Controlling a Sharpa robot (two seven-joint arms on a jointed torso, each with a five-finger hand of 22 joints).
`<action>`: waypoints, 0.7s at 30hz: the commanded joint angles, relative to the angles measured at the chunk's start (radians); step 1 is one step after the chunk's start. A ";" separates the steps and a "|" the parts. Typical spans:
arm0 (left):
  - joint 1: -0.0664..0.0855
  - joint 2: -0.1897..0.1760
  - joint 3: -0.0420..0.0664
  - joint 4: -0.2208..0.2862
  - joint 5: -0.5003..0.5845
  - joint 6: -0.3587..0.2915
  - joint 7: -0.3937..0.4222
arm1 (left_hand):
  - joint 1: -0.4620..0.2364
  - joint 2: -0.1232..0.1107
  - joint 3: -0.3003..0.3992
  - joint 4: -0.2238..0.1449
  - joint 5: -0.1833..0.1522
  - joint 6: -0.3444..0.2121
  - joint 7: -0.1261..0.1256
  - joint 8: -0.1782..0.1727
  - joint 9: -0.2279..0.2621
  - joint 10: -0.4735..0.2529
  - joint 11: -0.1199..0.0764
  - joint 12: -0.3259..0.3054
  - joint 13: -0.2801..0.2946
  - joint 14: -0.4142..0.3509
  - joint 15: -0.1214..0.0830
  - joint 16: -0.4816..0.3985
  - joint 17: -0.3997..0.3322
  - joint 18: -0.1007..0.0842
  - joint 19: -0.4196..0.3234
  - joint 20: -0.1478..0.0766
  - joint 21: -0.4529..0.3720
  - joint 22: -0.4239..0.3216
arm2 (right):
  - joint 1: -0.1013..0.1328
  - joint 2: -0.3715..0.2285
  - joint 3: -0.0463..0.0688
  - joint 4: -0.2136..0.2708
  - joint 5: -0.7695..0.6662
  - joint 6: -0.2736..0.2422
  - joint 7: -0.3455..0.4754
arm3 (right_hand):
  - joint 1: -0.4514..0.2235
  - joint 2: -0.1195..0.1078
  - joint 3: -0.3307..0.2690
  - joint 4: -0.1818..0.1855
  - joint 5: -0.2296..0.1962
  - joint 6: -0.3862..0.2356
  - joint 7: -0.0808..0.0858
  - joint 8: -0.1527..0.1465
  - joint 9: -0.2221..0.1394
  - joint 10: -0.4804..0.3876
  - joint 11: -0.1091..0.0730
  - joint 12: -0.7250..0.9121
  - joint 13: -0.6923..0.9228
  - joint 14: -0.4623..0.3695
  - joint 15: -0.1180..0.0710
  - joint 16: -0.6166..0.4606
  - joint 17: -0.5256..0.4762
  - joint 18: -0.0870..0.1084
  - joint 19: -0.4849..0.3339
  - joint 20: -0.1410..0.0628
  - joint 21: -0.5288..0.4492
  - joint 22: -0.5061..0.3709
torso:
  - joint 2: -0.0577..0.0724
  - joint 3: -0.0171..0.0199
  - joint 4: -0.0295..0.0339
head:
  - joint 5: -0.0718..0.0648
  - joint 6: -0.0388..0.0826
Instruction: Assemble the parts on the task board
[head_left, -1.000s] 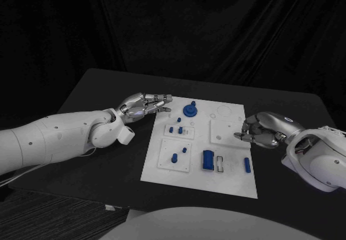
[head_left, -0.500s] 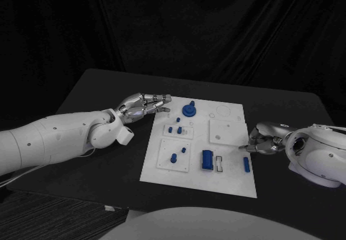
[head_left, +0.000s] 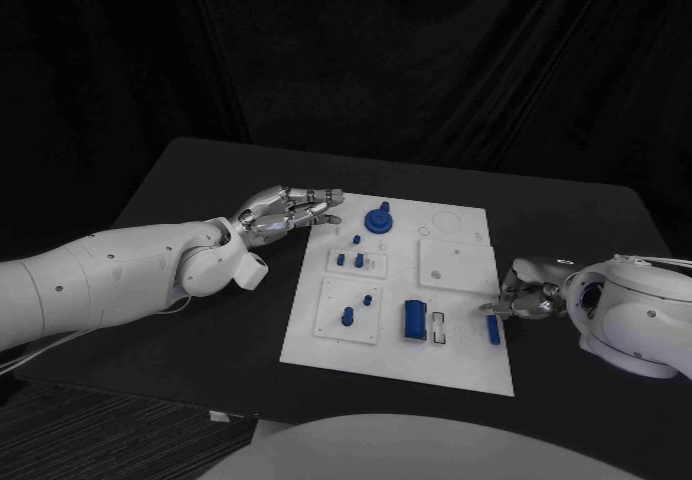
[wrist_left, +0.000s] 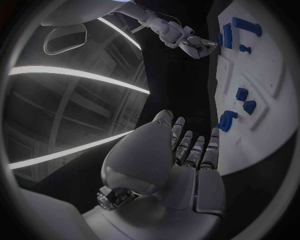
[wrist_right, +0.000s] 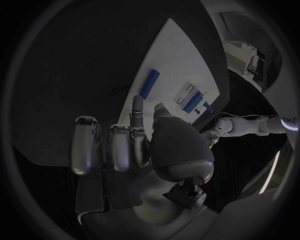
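The white task board (head_left: 464, 372) lies mid-table with several blue parts on it. A round blue knob (head_left: 381, 218) stands near its far edge, and the knob (wrist_left: 226, 120) also shows past my left fingers. Small pegs (head_left: 351, 260) stand in the middle, with a blue block (head_left: 415, 320) nearer the front. A blue bar (head_left: 493, 330) lies by the right edge. My right hand (head_left: 526, 296) hovers at that edge with curled fingers, one fingertip just above the bar (wrist_right: 150, 83), holding nothing. My left hand (head_left: 290, 211) hangs off the board's far left corner, fingers straight and apart, empty.
A raised square plate (head_left: 456, 264) sits on the board's right half, just beyond my right hand. Black table (head_left: 216, 180) surrounds the board, with open room on the left and at the back. My right hand (wrist_left: 194, 42) appears across the board from the left wrist.
My right hand has drawn back from the square plate toward the front right, and is now beside the blue bar. The left hand and the parts have not moved.
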 joint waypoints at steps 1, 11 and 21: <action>-0.001 0.002 0.001 0.002 0.006 0.010 0.013 | 0.010 0.001 0.004 0.000 0.006 0.002 0.003 0.007 0.001 0.001 0.008 0.005 0.002 -0.002 0.003 0.005 0.001 -0.010 0.006 0.000 0.006 0.000 | -0.006 0.001 0.000 -0.004 0.001 0.021 -0.036 | -0.007 -0.001 -0.003 -0.004 0.006 0.003 0.004 -0.010 0.001 0.106 0.008 0.001 0.263 0.081 0.000 -0.004 0.132 -0.017 0.033 0.003 0.002 0.204 | 0.000 -0.0002 -0.0001 | 0.000 0.000; -0.002 0.003 0.001 0.001 0.006 0.012 0.011 | 0.011 0.001 0.006 -0.001 0.006 0.001 0.003 0.006 0.001 0.001 0.009 0.005 0.002 -0.002 0.003 0.005 0.001 -0.010 0.006 0.000 0.006 -0.003 | -0.027 0.011 0.000 -0.012 0.003 0.018 -0.038 | 0.018 -0.003 0.011 -0.032 0.056 -0.010 0.014 -0.071 0.001 0.106 0.016 0.001 0.263 0.078 -0.002 -0.010 0.118 -0.015 0.031 0.000 -0.004 0.201 | 0.000 -0.0001 -0.0003 | 0.002 0.000; -0.002 0.004 0.001 0.000 0.006 0.014 0.009 | 0.012 0.000 0.008 -0.001 0.006 0.000 0.004 0.006 0.001 0.001 0.009 0.005 0.002 -0.002 0.003 0.005 0.001 -0.011 0.005 0.000 0.006 -0.005 | -0.042 0.023 0.000 -0.020 0.006 0.016 -0.038 | 0.104 -0.025 0.052 -0.110 0.198 -0.043 0.024 -0.141 0.005 0.106 0.020 0.001 0.263 0.074 0.004 -0.019 0.097 -0.012 0.025 0.003 -0.019 0.197 | 0.000 -0.0001 -0.0003 | 0.002 0.000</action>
